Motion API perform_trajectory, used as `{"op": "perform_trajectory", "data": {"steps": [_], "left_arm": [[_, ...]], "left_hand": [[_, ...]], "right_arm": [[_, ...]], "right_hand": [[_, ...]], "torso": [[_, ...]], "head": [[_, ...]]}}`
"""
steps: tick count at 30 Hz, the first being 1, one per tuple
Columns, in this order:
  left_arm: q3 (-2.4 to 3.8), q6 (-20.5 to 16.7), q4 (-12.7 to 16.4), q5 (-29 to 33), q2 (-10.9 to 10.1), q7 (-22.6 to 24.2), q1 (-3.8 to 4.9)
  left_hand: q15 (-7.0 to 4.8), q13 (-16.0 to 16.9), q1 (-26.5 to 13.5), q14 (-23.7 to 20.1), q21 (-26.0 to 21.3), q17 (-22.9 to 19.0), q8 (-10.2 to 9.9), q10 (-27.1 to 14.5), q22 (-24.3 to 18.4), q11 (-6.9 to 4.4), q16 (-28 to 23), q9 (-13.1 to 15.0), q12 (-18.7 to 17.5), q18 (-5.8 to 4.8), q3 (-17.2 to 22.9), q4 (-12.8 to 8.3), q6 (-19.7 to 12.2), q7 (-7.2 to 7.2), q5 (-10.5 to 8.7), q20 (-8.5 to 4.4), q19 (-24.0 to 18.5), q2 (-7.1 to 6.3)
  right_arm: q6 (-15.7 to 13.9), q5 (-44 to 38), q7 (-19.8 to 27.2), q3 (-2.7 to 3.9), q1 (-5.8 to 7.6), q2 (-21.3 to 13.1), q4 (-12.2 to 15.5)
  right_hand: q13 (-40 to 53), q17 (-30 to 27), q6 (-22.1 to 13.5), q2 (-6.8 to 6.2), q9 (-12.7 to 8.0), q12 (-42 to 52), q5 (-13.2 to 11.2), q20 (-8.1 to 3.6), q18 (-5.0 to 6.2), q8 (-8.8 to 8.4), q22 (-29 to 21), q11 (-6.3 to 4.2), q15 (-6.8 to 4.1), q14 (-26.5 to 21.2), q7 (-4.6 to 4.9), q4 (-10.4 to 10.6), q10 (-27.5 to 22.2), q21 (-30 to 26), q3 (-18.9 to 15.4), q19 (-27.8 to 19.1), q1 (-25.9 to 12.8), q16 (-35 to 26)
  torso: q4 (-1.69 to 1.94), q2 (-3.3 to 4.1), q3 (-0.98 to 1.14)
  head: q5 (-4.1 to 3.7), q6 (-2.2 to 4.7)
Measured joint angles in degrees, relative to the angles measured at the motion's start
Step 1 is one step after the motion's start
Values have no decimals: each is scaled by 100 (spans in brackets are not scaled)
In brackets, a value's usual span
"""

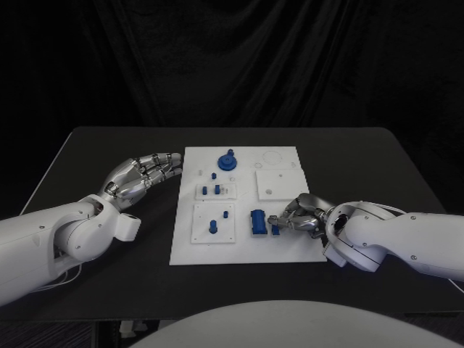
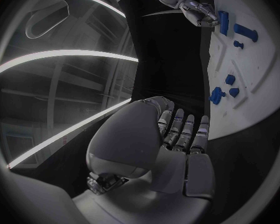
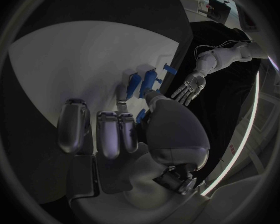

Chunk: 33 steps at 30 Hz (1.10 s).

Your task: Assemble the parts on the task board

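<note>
Risk sits mostly on the right side of the board, but take it from the left. The left hand (image 1: pixel 146 174) hovers above the table (image 1: pixel 96 156) just off the left edge of the white board (image 1: pixel 284 246), fingers apart and holding nothing; should it sink and sweep inward it would strike that edge and shift the whole board under the other hand. On the board, a blue knob (image 1: pixel 227 160) stands near the far edge, two small blue pegs (image 1: pixel 212 190) sit in the middle of the left half, and further blue pieces (image 1: pixel 218 221) lie on the plate toward the near left corner (all loose-looking, so a jolt could scatter them). A blue block (image 1: pixel 258 222) lies near the near edge, about mid-board. The right hand (image 1: pixel 298 216) is over the board just beside that block, its fingers curled around a small blue piece (image 1: pixel 278 230); whether the piece is firmly pinched or merely touched I cannot tell. If the hold is shallow, the piece could twist or drop as it is pressed home, and the knuckles could shove the block aside.
</note>
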Motion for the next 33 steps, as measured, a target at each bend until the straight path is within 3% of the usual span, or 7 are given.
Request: {"op": "perform_trajectory", "data": {"steps": [5, 12, 20, 24, 27, 31, 33], "left_arm": [[0, 5, -2, 0, 2, -12, 0], [0, 11, -3, 0, 2, -22, -1], [0, 21, 0, 0, -30, -28, -6], [0, 21, 0, 0, -43, -28, -11], [0, 21, 0, 0, -43, -29, -12], [0, 22, -2, 0, -40, -29, -16], [0, 22, -2, 0, -39, -29, -17]], "left_hand": [[0, 0, 0, 0, 0, 0, 0, 0, 0, 0, 0, 0, 0, 0, 0, 0, 0, 0, 0, 0, 0, 0], [0, 0, 0, 0, 0, 0, 0, 0, 0, 0, 0, 0, 0, 0, 0, 0, 0, 0, 0, 0, 0, 0], [0, 1, 0, 0, 0, 0, 0, 0, 0, 0, 0, 0, 23, 0, 0, 0, 0, 0, 0, 0, 0, 0], [0, 0, 0, 0, 0, 0, 0, 0, 0, 0, 0, 0, 23, 0, 0, 0, 0, 0, 0, 0, 0, 0], [0, 1, 0, 0, 0, 0, 0, 0, 0, 0, 0, 0, 23, 0, 0, 0, 0, 0, 0, 0, 0, 0], [0, 0, 0, 0, 0, 0, 0, 0, 1, 0, 0, 0, 23, 0, 0, 0, 0, 0, 0, 0, 0, 0], [0, 1, 0, 0, 0, 0, 0, 0, 0, 0, 0, 0, 23, 0, 0, 0, 0, 0, 0, 0, 0, 0]], "right_arm": [[-31, -49, 9, 0, -1, -14, 6], [-167, -223, 71, 1, -2, -153, 130], [-166, -473, 106, 0, -43, -409, 418], [-64, -614, 69, -4, -71, -509, 495], [42, -687, 30, -4, -79, -534, 516], [248, -762, -32, -3, -95, -540, 520], [303, -774, -47, -3, -96, -540, 520]], "right_hand": [[0, 0, 0, 29, -1, 0, -85, 0, 0, 0, 0, 0, 0, 0, 0, 124, 0, -21, -124, 0, -74, 0], [-1, 0, 0, 21, 31, 0, 6, 0, -1, 4, 0, 0, 0, 0, 0, 69, 0, -21, -179, 0, -60, 0], [-1, 0, -117, 25, 193, 0, 222, 0, -2, 246, 0, 0, 0, 0, 12, -19, 0, -55, -332, 0, 219, 0], [-1, 0, -496, 97, 606, 0, 474, 0, -2, 863, 0, 0, 0, 0, -1, -117, 0, -37, -492, 0, 425, 0], [-1, 0, -586, 107, 794, 0, 602, 0, -2, 1166, 0, 0, 0, 0, -54, -147, 0, -37, -540, 0, 488, 0], [-1, 0, -770, 167, 1261, 0, 693, -34, -2, 1884, 0, -105, -66, -18, -155, -151, 3, -37, -655, 10, 548, 0], [-1, 0, -814, 168, 1340, 0, 693, -42, -2, 2007, 0, -106, -66, -17, -159, -142, 1, -37, -664, 1, 548, 0]], "torso": [[1, 1, 0], [-4, 2, 0], [-9, 1, 5], [-7, -2, 7], [-7, -4, 7], [-10, -8, 7], [-13, -9, 7]], "head": [[0, 0], [29, 0], [42, 0], [20, 0], [19, 0], [28, 0], [29, 0]]}}
